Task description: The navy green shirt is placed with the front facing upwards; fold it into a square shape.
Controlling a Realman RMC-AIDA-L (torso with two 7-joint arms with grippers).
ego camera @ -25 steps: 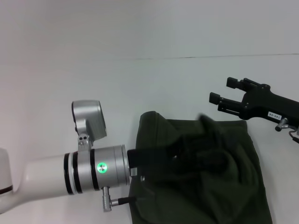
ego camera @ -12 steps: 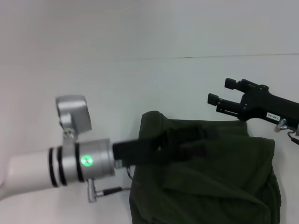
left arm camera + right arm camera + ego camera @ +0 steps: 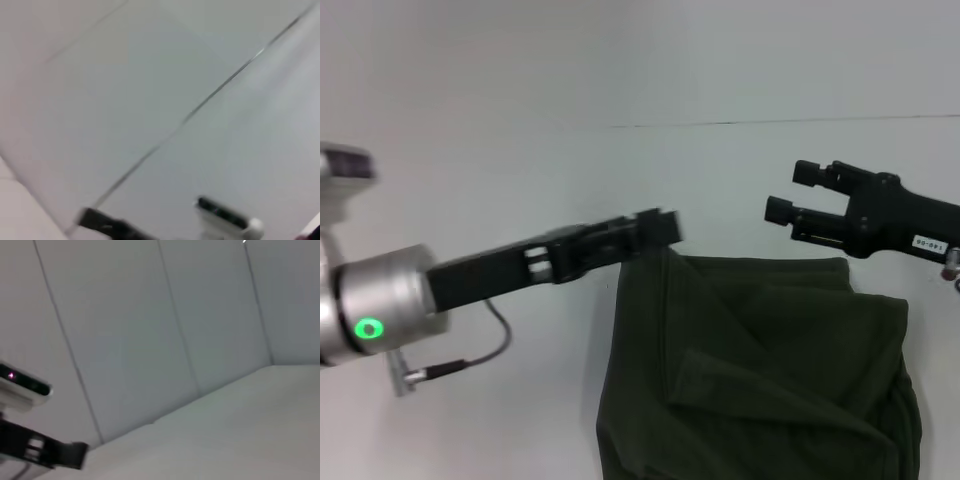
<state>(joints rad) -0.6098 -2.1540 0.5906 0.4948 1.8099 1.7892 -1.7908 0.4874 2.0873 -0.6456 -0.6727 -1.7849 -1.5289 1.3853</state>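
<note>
The navy green shirt lies folded over itself on the white table, plain dark green side up, with a diagonal fold across it and a thick edge on its right. My left gripper hovers just off the shirt's far left corner, holding no cloth, and reaches in from the left. It also shows in the right wrist view as the left gripper. My right gripper stands open and empty above the table, just beyond the shirt's far right corner.
The white table runs to a seam line at the back, with a pale wall beyond. My left arm's silver wrist and its cable sit low at the left edge.
My left arm has drawn back to the left and off the shirt. The raised cloth has dropped into a flatter fold. The right gripper has barely moved.
</note>
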